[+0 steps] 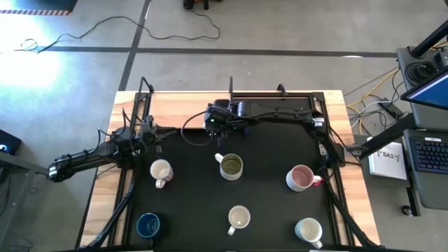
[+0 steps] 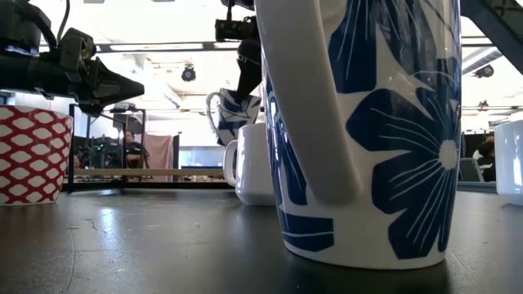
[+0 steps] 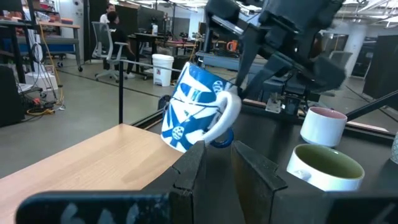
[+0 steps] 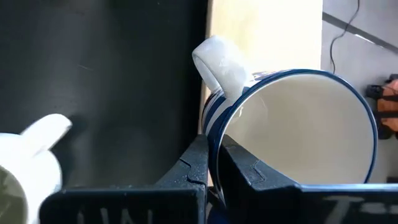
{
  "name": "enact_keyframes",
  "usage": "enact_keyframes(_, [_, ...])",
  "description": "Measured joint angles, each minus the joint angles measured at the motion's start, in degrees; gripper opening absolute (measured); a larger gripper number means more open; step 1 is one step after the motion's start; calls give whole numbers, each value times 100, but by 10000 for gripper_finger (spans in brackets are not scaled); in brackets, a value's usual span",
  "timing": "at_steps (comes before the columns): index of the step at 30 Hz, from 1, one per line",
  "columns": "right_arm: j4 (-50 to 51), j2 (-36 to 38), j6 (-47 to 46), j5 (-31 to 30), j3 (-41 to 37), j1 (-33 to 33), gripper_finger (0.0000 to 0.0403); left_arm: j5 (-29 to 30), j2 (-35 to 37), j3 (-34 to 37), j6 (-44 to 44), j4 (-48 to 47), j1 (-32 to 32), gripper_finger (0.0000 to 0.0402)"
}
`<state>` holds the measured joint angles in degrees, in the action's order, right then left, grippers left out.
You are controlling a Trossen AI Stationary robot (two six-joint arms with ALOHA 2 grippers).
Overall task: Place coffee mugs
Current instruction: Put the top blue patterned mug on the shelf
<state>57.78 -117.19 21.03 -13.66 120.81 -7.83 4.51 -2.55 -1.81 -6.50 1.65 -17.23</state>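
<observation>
From above, six coffee mugs (image 1: 232, 166) stand in two rows on the worktop's (image 1: 175, 105) black mat: a white one, the olive-lined one and a pink one (image 1: 301, 178) farther back, a dark blue one (image 1: 148, 225) and two pale ones nearer. The right claw (image 1: 218, 124) reaches across the far edge, over the mat's far middle, probably carrying another mug towards a free spot. The left claw (image 1: 143, 129) waits at the far left of the mat.

At worktop height, a glossy white mug with bold blue flowers (image 2: 368, 131) fills the foreground; a red-and-white patterned one (image 2: 31, 155) stands at the left. Behind, a blue-and-white mug (image 2: 233, 110) hangs tilted in the air above a plain white one.

From the left wrist, that claw's fingers (image 3: 193, 171) stand slightly apart and hold nothing. The right claw (image 3: 231, 93) holds the printed mug tilted above the mat, beside the wood.

From the right wrist, the fingers (image 4: 199, 165) pinch the mug's thin rim, one inside, one outside. The cream interior is smooth and glazed, and the looped handle stays clear.
</observation>
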Motion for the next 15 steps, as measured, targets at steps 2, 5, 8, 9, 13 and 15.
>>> enact_keyframes(2, [10, -2, -29, 5, 0, -58, 13, 0, 0, 0, 0, 0, 0, 62])
enact_keyframes(5, [7, -2, -43, -8, 0, -135, 13, 0, 0, 0, 0, 0, 0, 62])
enact_keyframes(8, [-13, -16, -189, 39, 0, -203, 13, 0, 0, 0, 0, 0, 0, 62])
enact_keyframes(9, [-21, -38, -203, 61, 0, -228, 13, 0, 0, 0, -1, 0, 0, 62])
enact_keyframes(13, [-20, -215, -229, 52, 0, -291, 13, 2, 0, 0, 0, 0, 0, 62])
enact_keyframes(15, [-16, -296, -205, 42, -4, -321, 13, 0, 0, 0, 0, -1, 0, 62])
